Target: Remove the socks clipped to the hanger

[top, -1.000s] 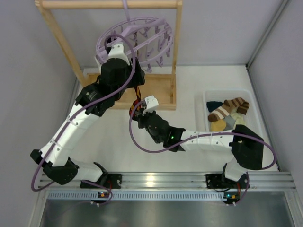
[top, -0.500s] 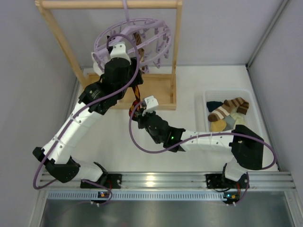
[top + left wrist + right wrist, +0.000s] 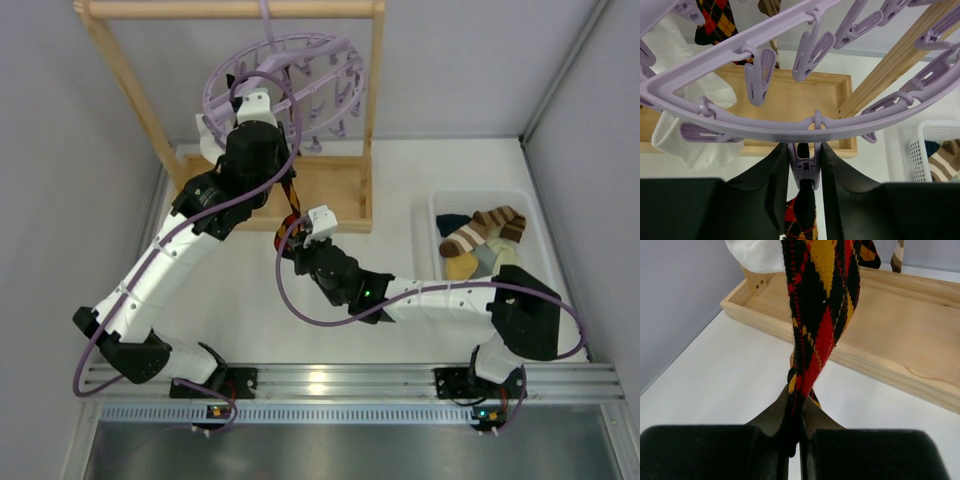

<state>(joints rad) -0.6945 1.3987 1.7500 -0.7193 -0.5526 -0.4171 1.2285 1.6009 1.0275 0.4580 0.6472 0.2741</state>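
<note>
The lilac hanger (image 3: 330, 60) hangs from the wooden rack, its ring (image 3: 765, 130) close above my left gripper (image 3: 805, 170). The left fingers (image 3: 780, 170) press both sides of a clip peg (image 3: 805, 165) that grips a black argyle sock (image 3: 800, 220). My right gripper (image 3: 796, 415) is shut on the lower end of that same sock (image 3: 822, 300), which is stretched taut between the peg and the gripper. In the top view the right gripper (image 3: 300, 228) sits below the left gripper (image 3: 262, 105). A second argyle sock (image 3: 715, 22), a white sock (image 3: 695, 145) and a striped sock (image 3: 897, 255) hang clipped.
The wooden rack's base tray (image 3: 900, 320) lies right behind the stretched sock, with its uprights (image 3: 375, 110) beside the hanger. A white basket (image 3: 530, 200) at the right holds several socks. A grey wall is close on the left.
My left gripper has stayed at about the same height, and the ring has tilted and swung slightly. The right gripper has stayed shut on the argyle sock, almost in place.
</note>
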